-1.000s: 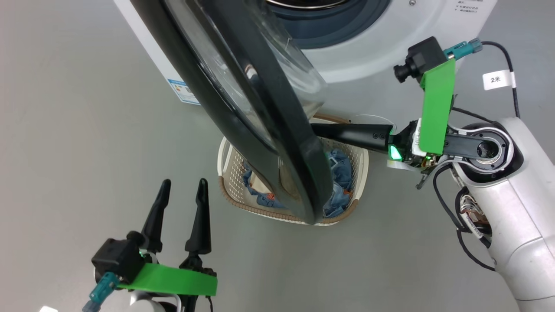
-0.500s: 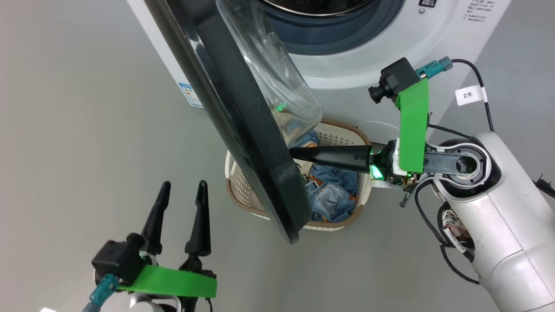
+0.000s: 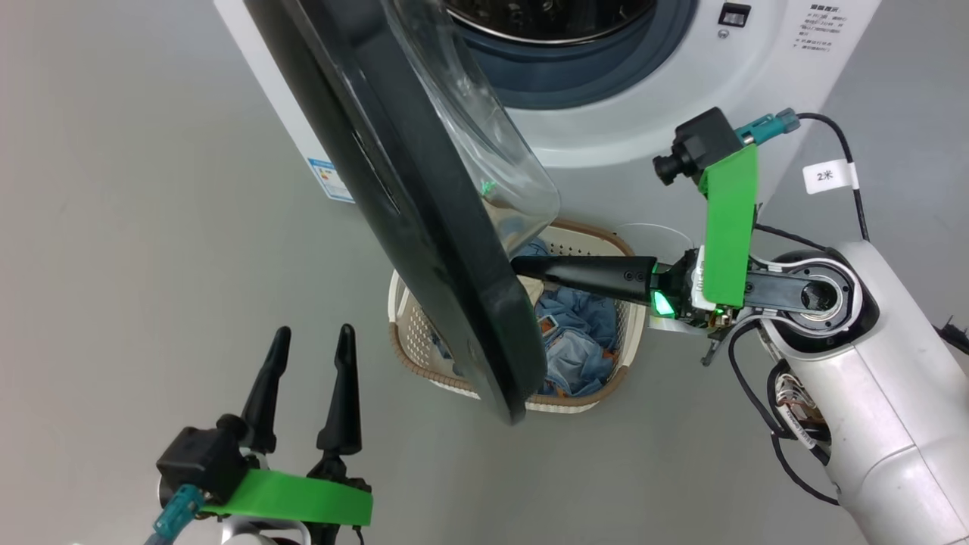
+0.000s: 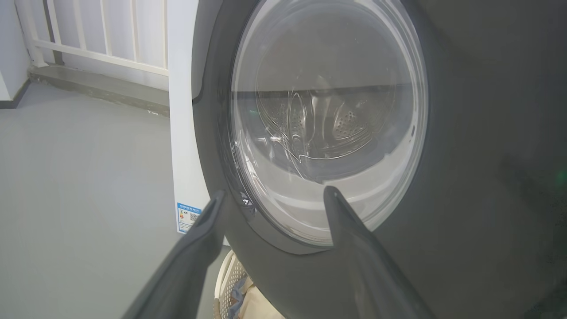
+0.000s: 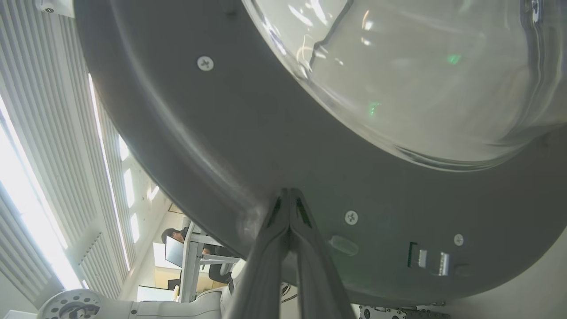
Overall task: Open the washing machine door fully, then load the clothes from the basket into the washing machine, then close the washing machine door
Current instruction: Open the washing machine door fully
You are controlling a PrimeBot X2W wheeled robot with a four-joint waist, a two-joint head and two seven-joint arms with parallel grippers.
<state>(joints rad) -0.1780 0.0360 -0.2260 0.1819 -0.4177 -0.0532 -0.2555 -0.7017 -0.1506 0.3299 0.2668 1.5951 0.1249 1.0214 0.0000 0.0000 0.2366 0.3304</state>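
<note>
Door [image 3: 394,197] partly open. Right gripper [image 3: 524,266], fingers clenched empty, bears against its inner rim. Advise a steady outward push, off the glass. Left gripper [image 3: 314,333] spread, idle; hold it clear of the swing.

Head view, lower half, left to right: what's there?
left gripper, open → washing machine door → right gripper, shut, tips at the door's inner side → green camera bracket → white forearm
</note>
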